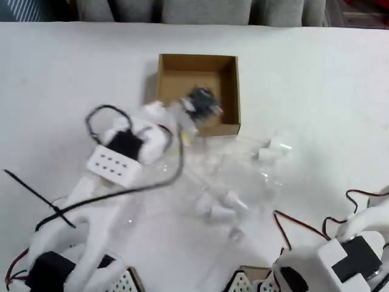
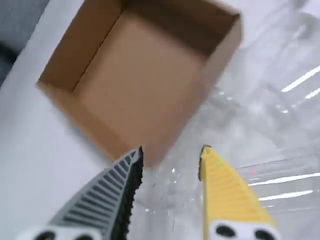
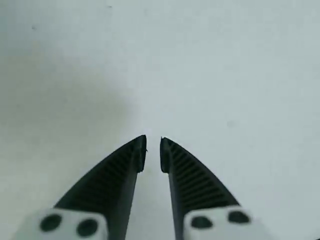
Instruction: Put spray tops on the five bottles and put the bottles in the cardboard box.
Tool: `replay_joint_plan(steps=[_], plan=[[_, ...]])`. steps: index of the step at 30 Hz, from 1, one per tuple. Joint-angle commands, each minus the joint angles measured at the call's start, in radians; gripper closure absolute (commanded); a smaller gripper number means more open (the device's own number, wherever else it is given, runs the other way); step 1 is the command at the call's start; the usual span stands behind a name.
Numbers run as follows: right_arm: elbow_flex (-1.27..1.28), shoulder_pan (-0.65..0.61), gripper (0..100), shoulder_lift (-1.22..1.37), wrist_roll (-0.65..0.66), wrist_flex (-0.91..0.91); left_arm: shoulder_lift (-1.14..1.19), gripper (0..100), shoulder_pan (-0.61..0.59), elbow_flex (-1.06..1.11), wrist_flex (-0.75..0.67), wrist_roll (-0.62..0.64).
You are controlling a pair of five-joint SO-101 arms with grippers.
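Left pincer [image 2: 172,150] hangs right at the near wall of the cardboard box [image 1: 197,56], grey and yellow tips set a middling gap apart. Clear plastic glints between them, and I read that as clear bottles lying on the bench beyond the empty grip. The box floor looks bare from the left wrist view.

Out on the bench [image 1: 316,79], the loose bottles [image 1: 234,164] lie on their sides just beside the box's near corner, hard to separate because they are see-through. White spray tops [image 1: 271,149] sit among them, with more [image 1: 220,210] nearer the arms. The right pincer [image 3: 152,150] is narrowed to a slit, holding nothing, over bare bench.

Now the dangers. If a bottle goes in uncapped the job is only half done. That wall is close, so a low carry could catch the rim and shove the light box away. Slick plastic in a partial grip may twist or slip out short of the opening. A swing could also nudge the lying bottles and set them rolling.
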Motion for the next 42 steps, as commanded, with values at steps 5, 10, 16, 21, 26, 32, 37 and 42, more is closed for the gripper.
replay_joint_plan(steps=[5, 10, 16, 21, 26, 32, 37, 42], plan=[[-0.009, 0.051, 98.1, -0.045, 0.002, -0.087, 0.001, 79, 0.302, -0.063, 0.074, -0.295], [-0.009, 0.081, 98.1, -0.045, 0.002, -0.114, 0.027, 75, 0.4, -0.071, 0.071, -0.334], [-0.005, 0.105, 98.1, -0.044, 0.002, -0.15, 0.173, 66, 0.466, -0.133, 0.064, -0.333], [-0.003, 0.111, 98.1, -0.044, 0.002, -0.15, 0.363, 67, 0.506, -0.299, 0.064, -0.333], [-0.003, 0.108, 98.1, -0.044, 0.003, -0.151, 0.549, 67, 0.506, -0.489, 0.072, -0.331], [0.006, 0.114, 98.1, -0.044, 0.003, -0.151, 0.722, 66, 0.516, -0.652, 0.071, -0.307], [0.023, 0.111, 98.1, -0.045, 0.003, -0.151, 0.871, 67, 0.504, -0.753, 0.071, -0.299], [0.023, 0.113, 98.1, -0.045, 0.003, -0.151, 0.984, 67, 0.506, -0.835, 0.072, -0.256]])
